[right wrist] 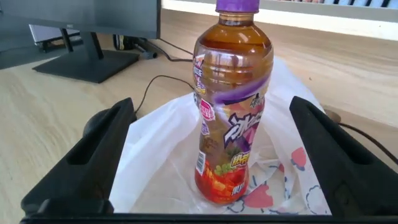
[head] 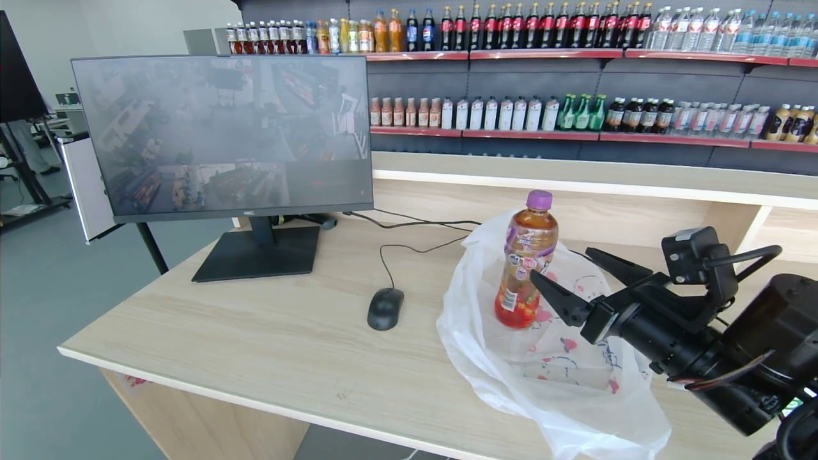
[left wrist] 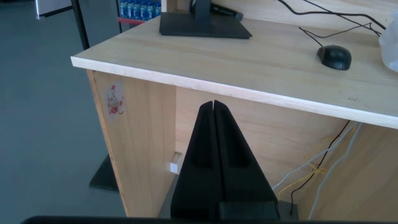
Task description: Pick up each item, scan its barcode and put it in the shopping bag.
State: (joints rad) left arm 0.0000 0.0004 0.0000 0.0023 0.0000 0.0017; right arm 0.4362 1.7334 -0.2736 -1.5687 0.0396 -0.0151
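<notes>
A tea bottle (head: 526, 262) with a purple cap stands upright on the white plastic shopping bag (head: 562, 390) that lies spread on the wooden counter. My right gripper (head: 575, 273) is open just to the bottle's right, fingers pointing at it and apart from it. In the right wrist view the bottle (right wrist: 232, 106) stands between and beyond the two open fingers (right wrist: 102, 146), with the bag (right wrist: 161, 140) under it. My left gripper (left wrist: 214, 109) is shut and empty, in front of and higher than the counter's front edge on the left side.
A monitor (head: 223, 137) on its stand fills the counter's back left. A black mouse (head: 385, 308) with its cable lies left of the bag. Drink shelves (head: 575, 57) line the wall behind. The counter edge (left wrist: 205, 84) runs beyond and lower than the left gripper.
</notes>
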